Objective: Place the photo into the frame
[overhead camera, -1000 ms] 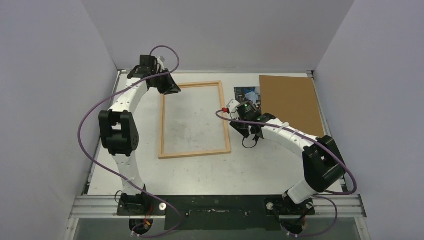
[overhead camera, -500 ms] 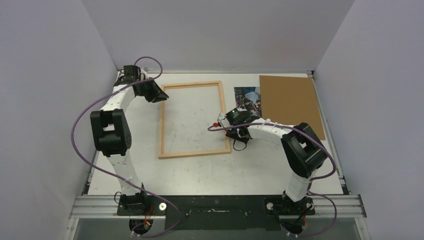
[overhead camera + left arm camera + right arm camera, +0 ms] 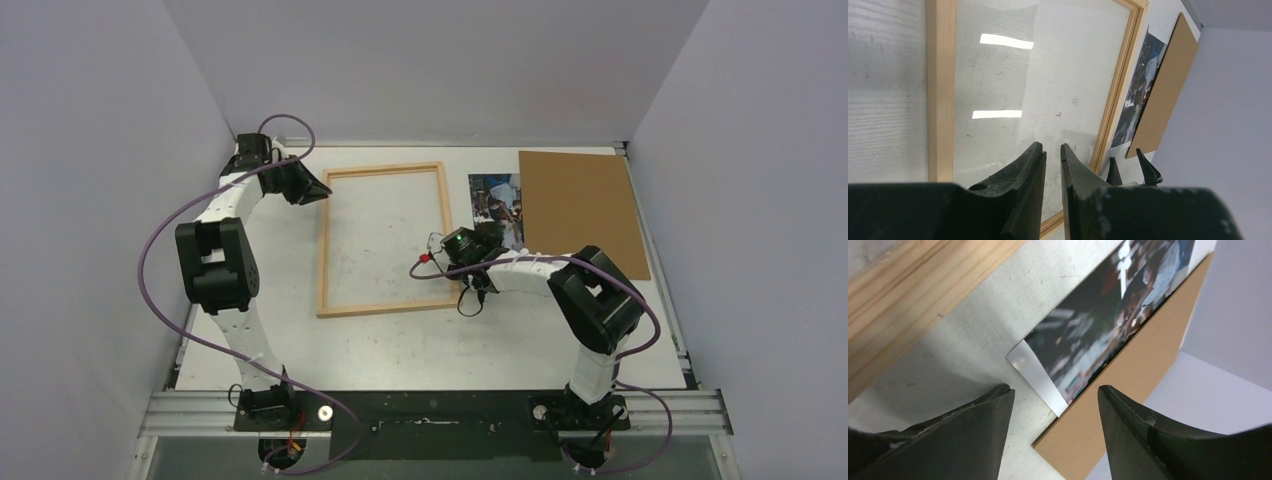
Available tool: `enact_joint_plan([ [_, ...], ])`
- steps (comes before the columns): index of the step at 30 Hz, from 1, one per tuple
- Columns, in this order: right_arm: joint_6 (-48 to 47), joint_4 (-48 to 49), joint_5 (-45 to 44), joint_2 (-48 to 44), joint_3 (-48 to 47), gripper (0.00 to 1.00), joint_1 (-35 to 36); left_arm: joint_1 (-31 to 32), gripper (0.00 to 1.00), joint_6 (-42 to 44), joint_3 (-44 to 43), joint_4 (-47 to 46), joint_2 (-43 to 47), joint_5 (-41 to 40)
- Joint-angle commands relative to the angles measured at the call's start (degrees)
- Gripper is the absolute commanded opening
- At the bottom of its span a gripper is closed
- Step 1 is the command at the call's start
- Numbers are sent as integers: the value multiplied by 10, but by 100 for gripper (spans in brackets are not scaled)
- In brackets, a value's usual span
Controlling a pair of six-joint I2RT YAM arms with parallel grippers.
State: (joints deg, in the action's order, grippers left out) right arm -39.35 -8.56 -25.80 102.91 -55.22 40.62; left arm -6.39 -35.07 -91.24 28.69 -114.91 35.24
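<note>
Top view: the frame point(image 3: 390, 307) lies flat on the white table point(image 3: 400, 345), long side running away from the arms. The photo point(image 3: 497, 200) lies outside it, just right of the frame's right rail, with its far side against a brown backing board point(image 3: 580, 210). The left gripper point(image 3: 322, 191) hangs at the frame's far left corner. The right gripper point(image 3: 480, 240) sits over the photo's near end.

Left wrist: the left gripper point(image 3: 1050, 147) is nearly clenched, with a thin slit between the fingers and nothing in it, above the frame point(image 3: 940, 75). The frame's pane mirrors two ceiling lights. Beyond lie the photo point(image 3: 1143, 85) and the board point(image 3: 1173, 85).

Right wrist: the right gripper point(image 3: 1055, 390) is spread wide and empty. The white-bordered near corner of the photo point(image 3: 1108, 315) lies between its fingers on the table point(image 3: 973, 340). The print is too blurred to read any lettering. The frame point(image 3: 923, 290) runs at left and the board point(image 3: 1128, 390) at right.
</note>
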Motion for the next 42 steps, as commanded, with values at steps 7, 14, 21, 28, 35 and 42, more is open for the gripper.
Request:
enact_joint_plan([
  [7,-36,134,-55,41,49,63,14,-12,17,-11,22,-54,30,29],
  [14,-38,169,-66,44,66,62,20,-13,17,-22,40,-73,37,34],
  [21,-36,199,-97,29,64,61,23,-10,20,-30,56,-86,41,42],
  [28,-27,210,-92,10,59,59,19,0,23,-41,58,-99,43,42],
  [35,-19,235,-107,-2,59,53,9,14,23,-48,57,-105,37,42],
  [42,-9,249,-120,-19,62,48,2,31,25,-53,53,-108,30,44],
])
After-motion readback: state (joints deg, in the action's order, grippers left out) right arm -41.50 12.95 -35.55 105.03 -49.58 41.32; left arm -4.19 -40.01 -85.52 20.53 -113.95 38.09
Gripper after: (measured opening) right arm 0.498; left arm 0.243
